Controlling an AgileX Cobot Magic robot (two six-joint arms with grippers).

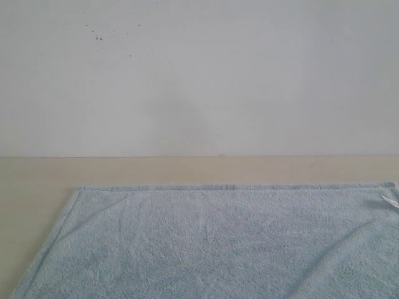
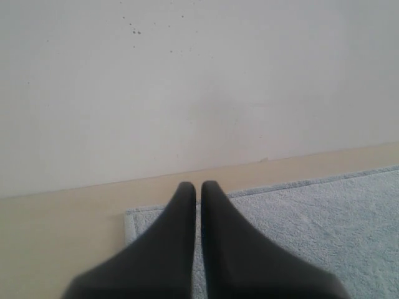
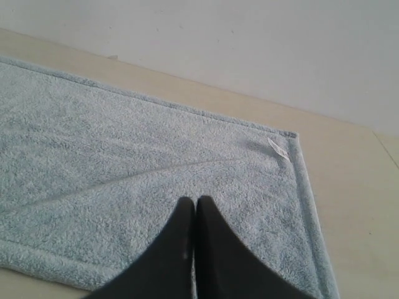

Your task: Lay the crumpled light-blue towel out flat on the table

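The light-blue towel (image 1: 212,243) lies spread out on the beige table (image 1: 187,168), its hemmed far edge straight and its small white tag (image 1: 389,200) at the right edge. A shallow crease runs across it near the right side. In the left wrist view my left gripper (image 2: 198,185) is shut with nothing in it, held above the towel (image 2: 312,224) near its far left corner. My right gripper (image 3: 194,200) is shut and empty too, above the towel (image 3: 124,149) not far from the tag (image 3: 278,148). Neither gripper shows in the exterior view.
A white speckled wall (image 1: 199,75) rises directly behind the table. Bare tabletop borders the towel on the far side, to the left (image 2: 56,237) and to the right (image 3: 355,199).
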